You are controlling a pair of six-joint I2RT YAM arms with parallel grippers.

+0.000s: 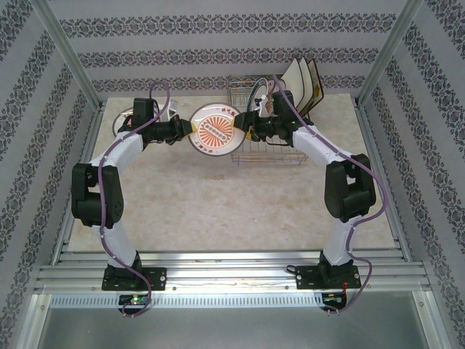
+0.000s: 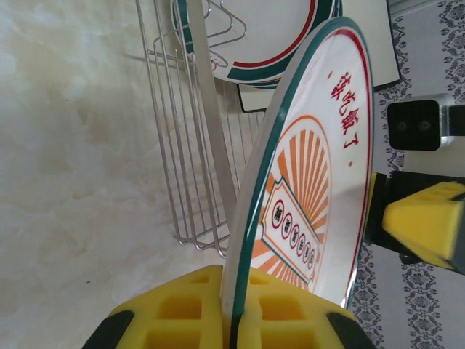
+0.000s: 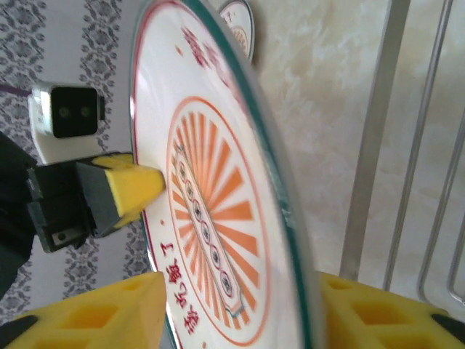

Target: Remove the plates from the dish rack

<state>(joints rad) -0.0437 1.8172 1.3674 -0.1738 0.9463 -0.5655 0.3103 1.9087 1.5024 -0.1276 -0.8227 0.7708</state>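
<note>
A round plate with an orange sunburst print and a green-and-red rim hangs on edge above the table, just left of the dish rack, between the two arms. The left gripper is clamped on the plate's rim, its yellow pads pressed against both faces. The right gripper straddles the opposite rim with its fingers spread apart, one on each side of the plate. Square plates with dark rims stand upright at the far right end of the rack. Another round plate lies on the table behind the left arm.
</note>
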